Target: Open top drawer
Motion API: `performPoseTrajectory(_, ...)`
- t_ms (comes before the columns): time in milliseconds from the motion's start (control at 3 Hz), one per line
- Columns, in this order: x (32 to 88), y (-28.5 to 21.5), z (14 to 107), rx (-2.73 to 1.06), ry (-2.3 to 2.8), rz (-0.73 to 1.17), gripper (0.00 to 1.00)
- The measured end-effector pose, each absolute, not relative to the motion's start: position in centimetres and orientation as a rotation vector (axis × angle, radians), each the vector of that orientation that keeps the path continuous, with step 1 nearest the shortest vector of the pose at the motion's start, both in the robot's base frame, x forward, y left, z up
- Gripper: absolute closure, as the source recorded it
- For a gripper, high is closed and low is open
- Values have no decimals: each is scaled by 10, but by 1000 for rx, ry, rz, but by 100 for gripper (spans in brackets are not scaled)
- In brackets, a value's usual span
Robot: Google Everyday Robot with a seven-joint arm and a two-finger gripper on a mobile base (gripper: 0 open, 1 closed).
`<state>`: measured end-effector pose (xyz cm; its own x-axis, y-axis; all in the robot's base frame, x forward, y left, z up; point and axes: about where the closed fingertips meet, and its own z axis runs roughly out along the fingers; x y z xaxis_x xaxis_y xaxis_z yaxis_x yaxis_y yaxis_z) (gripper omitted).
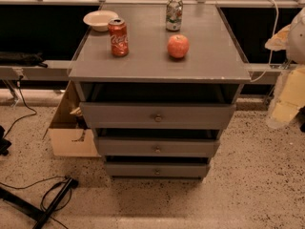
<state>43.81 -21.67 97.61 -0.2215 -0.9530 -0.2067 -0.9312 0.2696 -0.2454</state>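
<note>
The top drawer (200, 116) sat under the tabletop's (209, 56) front edge, its front running left to right, knob (157, 118) centred. The gripper could not be made out clearly, so its bearing and opening could not be told.

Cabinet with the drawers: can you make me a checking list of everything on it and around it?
Surface: grey cabinet top, holding four things.
Job's things: top drawer, round knob at centre, dark gap above its front.
Clutter: bowl, red cola can, green can, apple.
Gripper: not clearly made out; bearing and opening can't be told.
Cables: black cable on floor, left; white cable, right.
Surroundings: speckled floor, cardboard box beside cabinet.
</note>
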Motion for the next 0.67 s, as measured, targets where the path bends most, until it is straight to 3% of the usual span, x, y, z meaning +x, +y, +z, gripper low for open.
performPoseTrajectory(667, 439, -218, 948, -1743, 2255, -132, 0)
